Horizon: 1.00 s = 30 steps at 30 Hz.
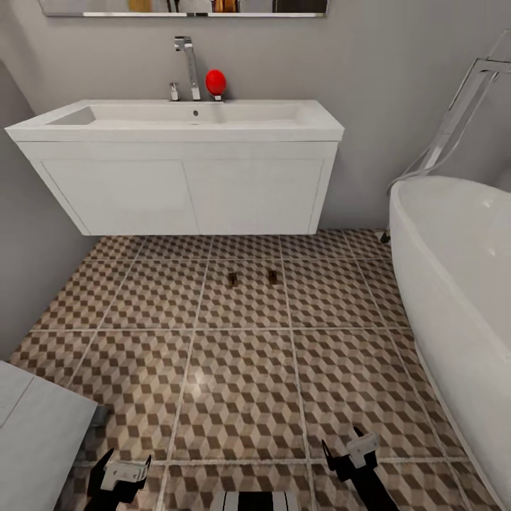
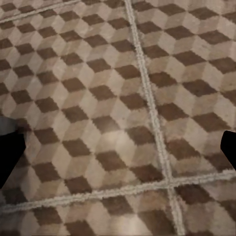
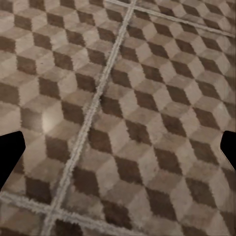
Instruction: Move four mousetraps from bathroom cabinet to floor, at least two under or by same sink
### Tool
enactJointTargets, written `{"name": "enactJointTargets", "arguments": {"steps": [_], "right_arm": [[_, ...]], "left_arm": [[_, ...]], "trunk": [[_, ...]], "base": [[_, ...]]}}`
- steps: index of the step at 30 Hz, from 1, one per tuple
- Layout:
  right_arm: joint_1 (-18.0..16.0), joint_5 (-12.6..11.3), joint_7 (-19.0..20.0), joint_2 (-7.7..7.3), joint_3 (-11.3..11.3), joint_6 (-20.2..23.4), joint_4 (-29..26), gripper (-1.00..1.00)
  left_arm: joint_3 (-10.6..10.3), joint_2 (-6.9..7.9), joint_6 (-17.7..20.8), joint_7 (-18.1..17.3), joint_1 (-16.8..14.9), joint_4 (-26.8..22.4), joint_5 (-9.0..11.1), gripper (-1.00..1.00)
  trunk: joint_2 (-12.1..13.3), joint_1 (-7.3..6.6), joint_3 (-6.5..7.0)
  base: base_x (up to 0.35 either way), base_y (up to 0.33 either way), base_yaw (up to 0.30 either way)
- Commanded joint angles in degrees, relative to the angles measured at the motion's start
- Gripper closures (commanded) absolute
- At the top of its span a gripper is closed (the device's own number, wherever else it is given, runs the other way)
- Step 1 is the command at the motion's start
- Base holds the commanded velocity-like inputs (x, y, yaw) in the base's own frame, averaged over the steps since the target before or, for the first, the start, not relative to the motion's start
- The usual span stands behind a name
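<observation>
Two small tan mousetraps [image 1: 232, 279] [image 1: 272, 277] lie side by side on the cube-patterned bathroom floor [image 1: 241, 383], just in front of the white wall-hung sink [image 1: 184, 163] with its chrome tap [image 1: 189, 65]. My left gripper [image 1: 128, 461] and right gripper [image 1: 342, 443] hang low near the view's lower edge, well short of the traps. Both are open and hold nothing. In the left wrist view the left gripper [image 2: 118, 152] has bare tile between its dark fingertips [image 2: 7, 157]. The right gripper [image 3: 118, 150] likewise frames bare tile. The other mousetraps are out of view.
A white oval bathtub [image 1: 461, 284] with a chrome floor-standing filler [image 1: 454, 121] takes up the right side. A red rounded object [image 1: 215, 81] stands on the sink's back edge. A pale grey flat-topped object [image 1: 35, 426] juts in at the lower left. Grey walls close the back and left.
</observation>
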Motion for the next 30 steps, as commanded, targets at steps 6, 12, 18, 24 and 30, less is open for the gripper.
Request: {"name": "enactJointTargets", "arguments": {"steps": [6,12,18,24,30], "right_arm": [[0.4,-2.2,-0.5,0.00,0.2,-1.4,0.0,-1.00],[0.5,-3.3,-0.6,0.06,0.3,-1.7,0.0,-1.00],[0.7,-3.5,-0.6,0.06,0.2,-1.8,0.0,-1.00],[0.7,-3.6,-0.6,0.03,0.2,-1.8,0.1,-1.00],[0.8,-3.6,-0.6,-0.01,0.2,-1.8,0.0,-1.00]], "left_arm": [[-0.8,-1.24,-1.7,0.5,1.2,3.3,0.6,-1.00],[-0.9,-3.07,-2.1,0.5,2.5,6.0,0.7,-1.00],[-0.9,-3.68,-2.2,0.5,2.9,7.6,0.8,-1.00],[-0.9,-4.02,-2.2,0.5,3.0,8.3,0.8,-1.00],[-0.9,-4.24,-2.2,0.5,3.0,8.5,0.8,-1.00]], "trunk": [[2.4,-1.33,1.04],[4.8,-2.65,2.12],[7.2,-3.97,3.20],[9.6,-5.29,4.27],[12.0,-6.60,5.35]], "base": [[0.000,0.000,0.000],[0.000,0.000,0.000],[0.000,0.000,0.000],[0.000,0.000,0.000],[0.000,0.000,0.000]]}}
